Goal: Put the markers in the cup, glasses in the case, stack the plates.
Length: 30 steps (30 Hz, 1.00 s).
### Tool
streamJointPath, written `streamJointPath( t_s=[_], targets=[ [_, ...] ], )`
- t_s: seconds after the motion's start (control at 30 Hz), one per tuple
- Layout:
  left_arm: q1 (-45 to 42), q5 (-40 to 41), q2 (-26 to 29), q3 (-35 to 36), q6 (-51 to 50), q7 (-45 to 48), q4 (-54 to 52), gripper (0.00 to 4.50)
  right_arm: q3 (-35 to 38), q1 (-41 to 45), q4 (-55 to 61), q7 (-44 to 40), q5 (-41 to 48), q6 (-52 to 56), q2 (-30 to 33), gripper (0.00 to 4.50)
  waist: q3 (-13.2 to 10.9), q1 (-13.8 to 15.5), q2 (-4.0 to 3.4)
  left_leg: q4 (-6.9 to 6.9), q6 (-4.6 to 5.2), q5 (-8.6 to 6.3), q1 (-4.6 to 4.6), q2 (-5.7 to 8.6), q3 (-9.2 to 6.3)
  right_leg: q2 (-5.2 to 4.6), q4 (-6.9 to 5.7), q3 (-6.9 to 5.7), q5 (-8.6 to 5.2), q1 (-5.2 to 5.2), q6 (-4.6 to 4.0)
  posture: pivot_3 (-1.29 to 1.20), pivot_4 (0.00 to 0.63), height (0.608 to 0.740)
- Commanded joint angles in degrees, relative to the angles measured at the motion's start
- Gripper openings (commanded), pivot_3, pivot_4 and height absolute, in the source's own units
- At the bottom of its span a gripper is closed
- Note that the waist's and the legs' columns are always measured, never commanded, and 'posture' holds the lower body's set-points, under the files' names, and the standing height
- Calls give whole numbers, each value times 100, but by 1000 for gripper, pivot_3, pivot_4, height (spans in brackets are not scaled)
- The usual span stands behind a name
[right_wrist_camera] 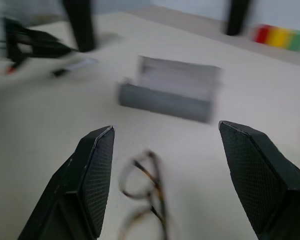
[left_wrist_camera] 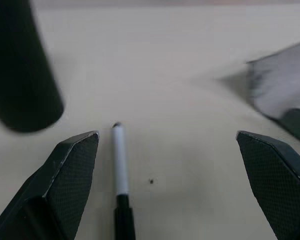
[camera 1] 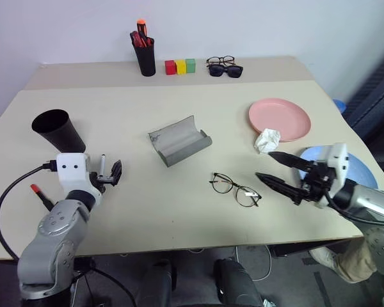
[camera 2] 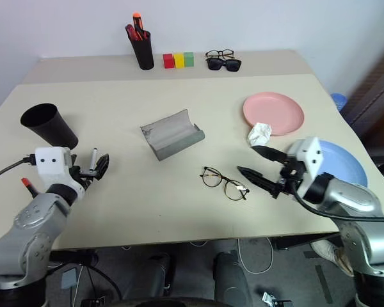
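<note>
A pale beige worktop (camera 1: 134, 192) stands against a white wall, its front edge nearest the robot.

The left gripper (camera 1: 109, 174) hovers low near the front-left corner, its 2 black fingers spread wide with nothing between them. In the left wrist view a marker (left_wrist_camera: 119, 165) with a white barrel lies on the worktop between those fingers, close to 1 of them and not touched. A second marker (camera 1: 41, 196), red-capped, lies at the left edge just behind the left arm. The cup (camera 1: 57, 131), black and tapered, stands upright just beyond the left gripper, toward the left edge.

The right gripper (camera 1: 276, 171) is near the front-right corner, pointing toward the middle of the worktop, its fingers apart and empty. The glasses (camera 1: 235, 189), thin wire frames with clear lenses, lie folded just beside its fingertips, toward the front edge. The case (camera 1: 179, 142), grey and lying open, sits in the middle of the worktop, beyond the glasses.

A crumpled white tissue (camera 1: 267, 140) lies beyond the right gripper, touching the rim of the pink plate (camera 1: 280, 118) near the right edge. The blue plate (camera 1: 361, 171) lies at the right edge, partly under the right arm.

Along the back edge stand a black pen holder (camera 1: 144, 56) with red and orange pens, 3 coloured blocks (camera 1: 180, 66), and 2 more pairs of glasses (camera 1: 224, 67), 1 with dark lenses.
</note>
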State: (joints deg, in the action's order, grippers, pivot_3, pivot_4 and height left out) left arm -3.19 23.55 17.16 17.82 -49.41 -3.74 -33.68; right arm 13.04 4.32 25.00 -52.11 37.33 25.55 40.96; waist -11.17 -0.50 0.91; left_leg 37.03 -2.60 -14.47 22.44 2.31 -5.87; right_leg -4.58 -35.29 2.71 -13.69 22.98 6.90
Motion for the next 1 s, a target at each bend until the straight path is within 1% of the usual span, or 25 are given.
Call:
streamJointPath(
  t_s=[0.03, 0.13, 0.23, 0.27, 0.43, 0.5, 0.57, 0.6, 0.67, 0.7, 0.73, 0.83, 0.87, 1.0],
  targets=[
    [-597, -174, -90, 275, -595, -541, 231, 4500, -240, 369, -186, -414, 115, -133, -10, 3380, -1, 2, 7, 2, 0, 0, 0, 2, -4, 0, 0, -4, 1, -3, 0, 0, 150, 740],
    [-1077, -142, -241, 402, -1208, -780, 437, 4500, -409, 598, -342, -667, 176, -183, -85, 3380, -1, -11, 8, 5, 0, 0, -4, 5, -10, 1, 0, -10, 2, -10, 0, 0, 150, 740],
    [-1439, -361, -150, 233, -1597, -869, 716, 4500, -526, 791, -445, -739, 225, -180, -232, 3380, -2, -21, 10, 1, 0, 0, -3, 7, -11, 1, 0, -11, 11, -8, 14, 0, 150, 740],
    [-1621, -371, -245, 367, -1763, -967, 838, 4500, -595, 842, -478, -731, 157, -215, -284, 3380, -2, -22, 10, 0, -1, 0, -3, 7, -12, 2, 0, -11, 11, -6, 14, 0, 150, 740],
    [-2209, -673, -381, 479, -2375, -1234, 1408, 4500, -755, 933, -545, -668, 2, -347, -455, 3380, -2, -18, 11, -1, -2, 1, -3, 8, -15, 2, -2, -13, 12, -5, 17, 0, 150, 740],
    [-2520, -777, -457, 658, -2871, -1313, 1809, 4500, -755, 970, -573, -613, -42, -408, -505, 3380, -2, -18, 11, 0, -3, 1, -3, 9, -15, 2, -2, -13, 13, -5, 18, 0, 150, 740],
    [-2721, -858, -493, 803, -3133, -1316, 2066, 3991, -735, 998, -576, -555, -58, -427, -538, 3477, -2, -20, 11, 0, -4, 2, -3, 11, -16, 2, -5, -14, 13, -4, 18, 0, 150, 740],
    [-2835, -935, -512, 912, -3264, -1357, 2180, 3651, -711, 1007, -575, -529, -59, -428, -545, 3477, -2, -21, 10, 1, -6, 3, -3, 11, -17, 2, -7, -15, 13, -4, 18, 0, 150, 740],
    [-2995, -1086, -545, 1108, -3416, -1432, 2346, 2634, -675, 1008, -574, -488, -73, -433, -546, 3477, -2, -29, 10, 0, -8, 4, -5, 11, -19, 2, -9, -16, 13, -5, 19, 0, 150, 740],
    [-3017, -1137, -505, 1125, -3443, -1406, 2439, 2219, -648, 1007, -572, -450, -63, -431, -554, 3477, -2, -43, 9, 0, -8, 4, -6, 11, -19, 2, -11, -16, 13, -5, 19, 0, 150, 740],
    [-3037, -1169, -491, 1169, -3484, -1368, 2517, 1608, -632, 1006, -569, -415, -51, -426, -561, 3477, -1, -53, 9, -1, -9, 4, -7, 11, -19, 2, -14, -15, 14, -4, 20, 0, 150, 740],
    [-3074, -1233, -494, 1274, -3476, -1270, 2589, 104, -638, 978, -544, -364, -57, -436, -569, 3477, 4, -53, 0, -5, -13, 6, -13, 10, -19, 2, -22, -15, 14, -3, 21, 0, 150, 740],
    [-3089, -1250, -508, 1301, -3478, -1254, 2560, 42, -657, 981, -530, -340, -69, -430, -580, 3477, 5, -51, -1, -5, -15, 7, -14, 10, -19, 2, -25, -15, 14, -3, 21, 0, 150, 740],
    [-3099, -1111, -598, 1379, -3653, -987, 2232, 42, -731, 1088, -536, -236, -94, -382, -630, 3477, 5, -56, -1, -4, -18, 9, -15, 10, -18, 2, -25, -14, 14, -4, 21, 0, 150, 740]
  ],
)
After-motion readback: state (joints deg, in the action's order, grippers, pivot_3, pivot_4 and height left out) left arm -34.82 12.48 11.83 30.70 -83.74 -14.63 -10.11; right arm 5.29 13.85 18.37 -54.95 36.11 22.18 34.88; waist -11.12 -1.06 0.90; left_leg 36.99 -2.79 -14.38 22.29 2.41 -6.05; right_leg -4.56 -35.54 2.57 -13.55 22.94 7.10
